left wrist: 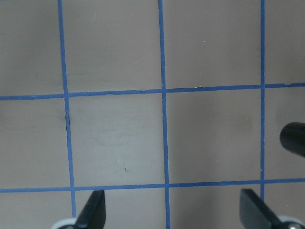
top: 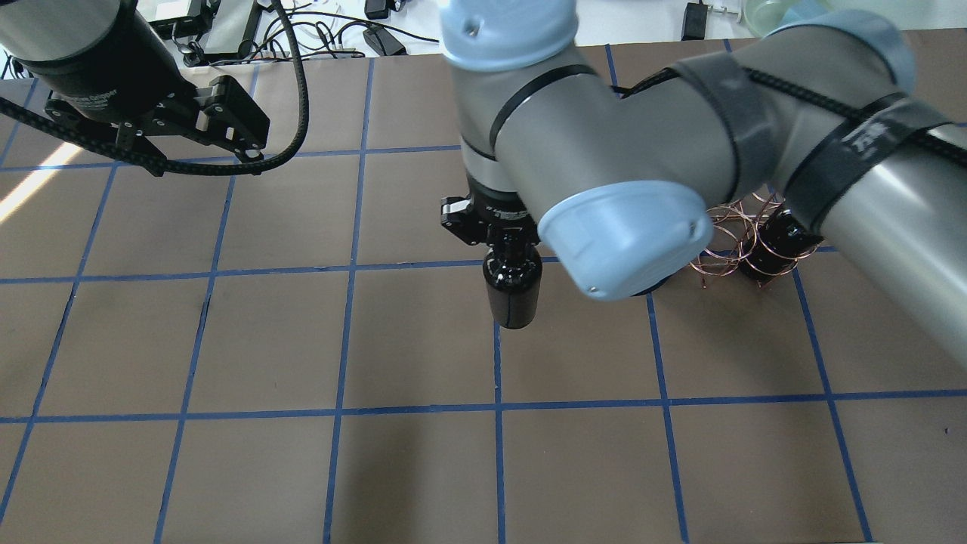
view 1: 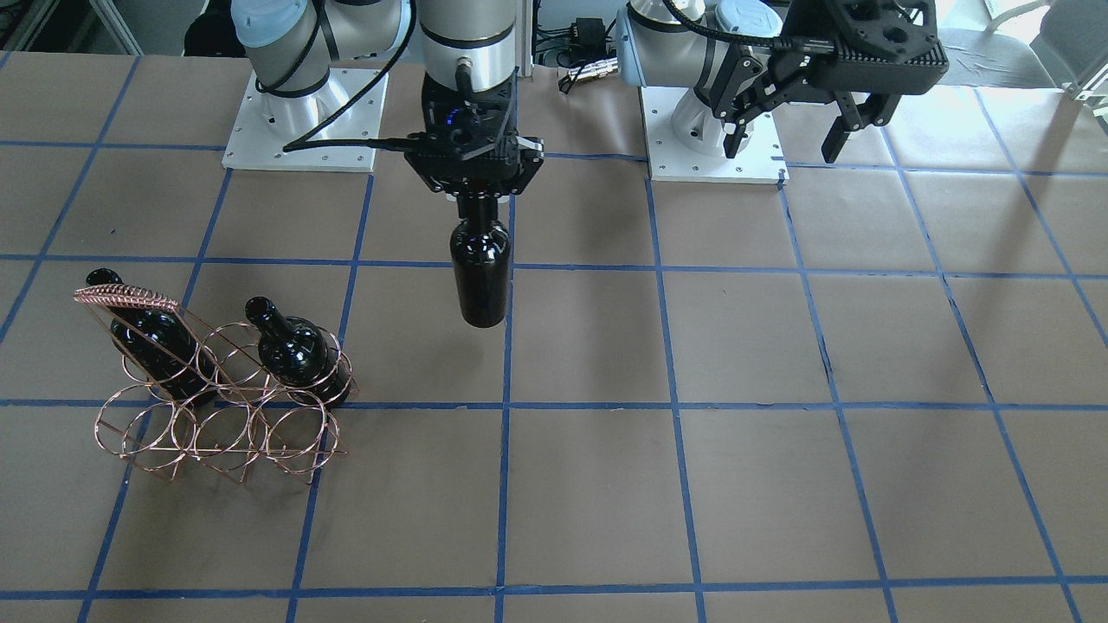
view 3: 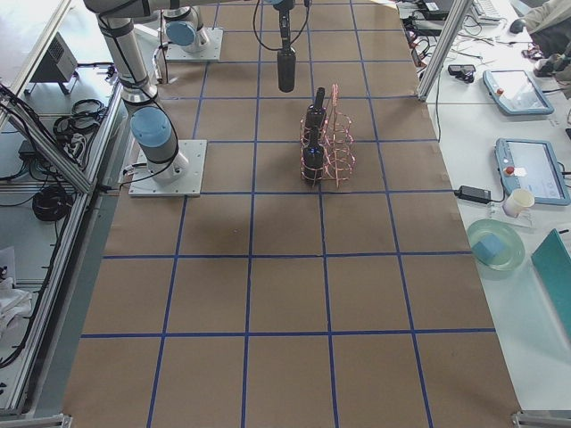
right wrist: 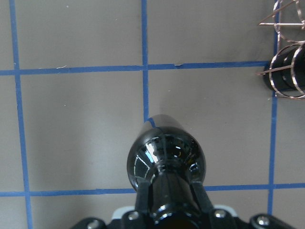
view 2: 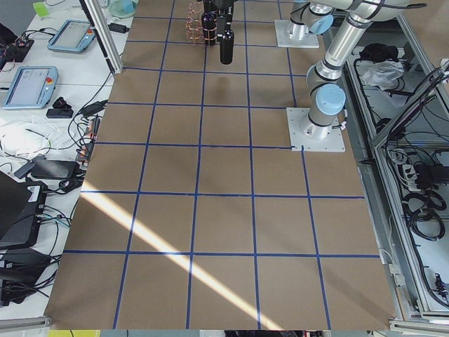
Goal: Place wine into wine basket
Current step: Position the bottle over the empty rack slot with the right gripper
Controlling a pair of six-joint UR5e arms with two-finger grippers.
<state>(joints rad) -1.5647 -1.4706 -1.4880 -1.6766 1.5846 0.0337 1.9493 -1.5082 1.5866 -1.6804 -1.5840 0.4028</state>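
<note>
My right gripper [view 1: 475,204] is shut on the neck of a glossy black wine bottle [view 1: 480,277], which hangs upright above the table's middle. The right wrist view looks down the bottle [right wrist: 164,160] from its shoulder. On the table's right side stands the copper wire wine basket [view 1: 221,415], with two more dark bottles, one [view 1: 156,339] under the handle and one [view 1: 294,350] beside it, leaning in its rings. The held bottle [top: 512,291] is about two grid squares from the basket [top: 725,245]. My left gripper [view 1: 789,131] hovers open and empty near its base, over bare table [left wrist: 119,138].
Brown paper with a blue tape grid covers the table [view 1: 779,433]. The two arm bases [view 1: 303,121] sit at the robot's edge. My right arm's elbow [top: 627,234] hides most of the basket from overhead. Tablets and cables [view 3: 522,89] lie on side benches.
</note>
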